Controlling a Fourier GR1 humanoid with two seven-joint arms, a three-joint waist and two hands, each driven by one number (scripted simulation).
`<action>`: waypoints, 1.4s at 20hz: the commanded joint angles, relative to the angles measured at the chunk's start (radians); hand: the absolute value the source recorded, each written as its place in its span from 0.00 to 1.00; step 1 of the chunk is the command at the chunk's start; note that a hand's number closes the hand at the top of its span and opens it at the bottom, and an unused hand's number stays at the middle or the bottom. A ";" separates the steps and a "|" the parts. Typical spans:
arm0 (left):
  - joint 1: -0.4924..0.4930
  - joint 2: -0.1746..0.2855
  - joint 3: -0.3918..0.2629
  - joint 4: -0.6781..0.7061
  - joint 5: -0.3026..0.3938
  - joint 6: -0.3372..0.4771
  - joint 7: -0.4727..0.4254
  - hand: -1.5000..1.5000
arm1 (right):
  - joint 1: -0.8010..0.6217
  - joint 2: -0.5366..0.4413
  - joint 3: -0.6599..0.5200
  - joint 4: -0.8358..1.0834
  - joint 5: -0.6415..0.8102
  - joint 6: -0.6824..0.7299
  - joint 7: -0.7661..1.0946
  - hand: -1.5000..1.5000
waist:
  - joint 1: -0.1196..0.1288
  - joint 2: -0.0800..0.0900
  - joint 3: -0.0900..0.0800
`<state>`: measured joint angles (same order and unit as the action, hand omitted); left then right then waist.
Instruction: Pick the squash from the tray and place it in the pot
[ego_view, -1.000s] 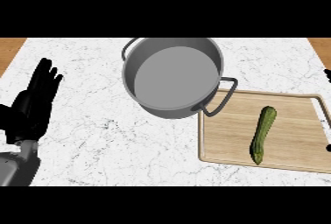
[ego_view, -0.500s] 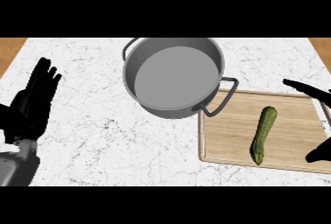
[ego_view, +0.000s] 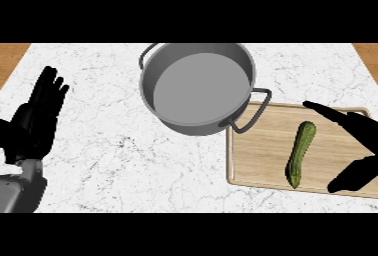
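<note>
Since the earlier frame, the right hand (ego_view: 358, 127) has come further in from the view's right edge and now reaches over the wooden tray (ego_view: 251, 150), while the squash (ego_view: 299, 154), the pot (ego_view: 198, 87) and the left hand (ego_view: 37, 120) lie as before. Seen from the head, the squash lies about in the middle of the tray with its long axis running almost straight from the far side to the near side, its upper end leaning slightly right and its thinner lower end pointing at the tray's near edge. The right hand is spread and holds nothing, with straight fingers beyond the squash's far end and the thumb near its lower end, both just beside it and not touching. The grey pot stands on the marble counter (ego_view: 133, 160) to the left of and beyond the tray, one loop handle overlapping the tray's far left corner. The squash is dark green, long, slim and gently curved. The left hand rests at the left edge, fingers up and relaxed.
</note>
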<state>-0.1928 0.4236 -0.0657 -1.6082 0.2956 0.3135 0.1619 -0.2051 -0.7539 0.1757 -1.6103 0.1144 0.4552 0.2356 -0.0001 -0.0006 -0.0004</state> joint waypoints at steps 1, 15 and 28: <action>-0.008 -0.016 0.006 -0.009 -0.028 -0.011 0.021 0.50 | -0.019 0.060 0.023 0.100 0.137 -0.027 -0.020 0.00 | 0.005 0.002 0.001; -0.011 -0.109 0.067 -0.038 -0.124 -0.061 0.074 0.50 | 0.011 0.210 -0.051 0.125 0.335 0.024 -0.063 0.00 | 0.001 0.000 0.000; 0.013 -0.167 0.068 -0.067 -0.180 -0.080 0.069 0.50 | -0.062 0.262 0.003 0.374 0.561 -0.088 -0.324 1.00 | 0.010 0.002 0.001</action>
<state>-0.1944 0.2864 0.0275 -1.6416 0.1456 0.2174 0.2223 -0.2314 -0.5266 0.1357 -1.3534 0.5888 0.4390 0.0139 0.0027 -0.0042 -0.0059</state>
